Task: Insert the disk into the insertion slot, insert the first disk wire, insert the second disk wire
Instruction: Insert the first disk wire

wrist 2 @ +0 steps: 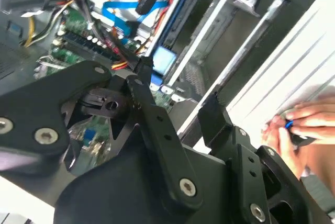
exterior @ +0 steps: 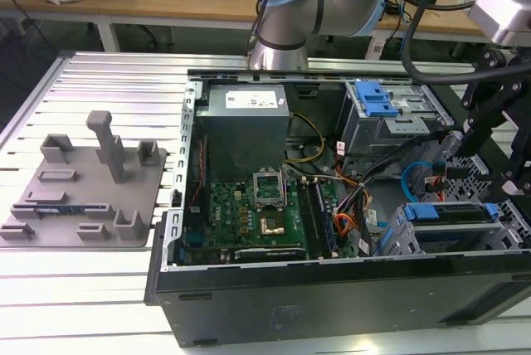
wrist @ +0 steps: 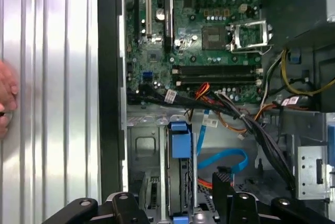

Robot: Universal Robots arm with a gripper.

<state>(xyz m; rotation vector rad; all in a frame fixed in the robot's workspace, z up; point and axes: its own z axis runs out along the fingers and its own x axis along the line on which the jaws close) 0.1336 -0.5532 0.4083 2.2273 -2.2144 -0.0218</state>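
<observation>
The disk (exterior: 452, 212), framed in its bright blue carrier, stands on edge inside the insertion slot (exterior: 431, 243), a low grey perforated cage at the case's front corner on the exterior view's right. In the first wrist view the carrier's blue tab (wrist: 180, 140) sticks out of the cage (wrist: 141, 145). My gripper (exterior: 498, 177) hangs just above the cage, open, with nothing between its black fingers (wrist: 222, 185); it appears as well in the second wrist view (wrist 2: 178, 90). A blue flat cable (exterior: 412, 174) (wrist: 225, 156) (wrist 2: 123, 12) loops beside the cage; I cannot tell where its ends sit.
A taller grey bay with a blue latch (exterior: 373, 98) stands behind the cage. Bundled black and orange wires (wrist: 246, 122) cross between motherboard (exterior: 257, 214) and cage. A person's hand (wrist 2: 296, 124) rests on the ribbed table outside the case. A grey fixture plate (exterior: 83, 193) lies at the exterior view's left.
</observation>
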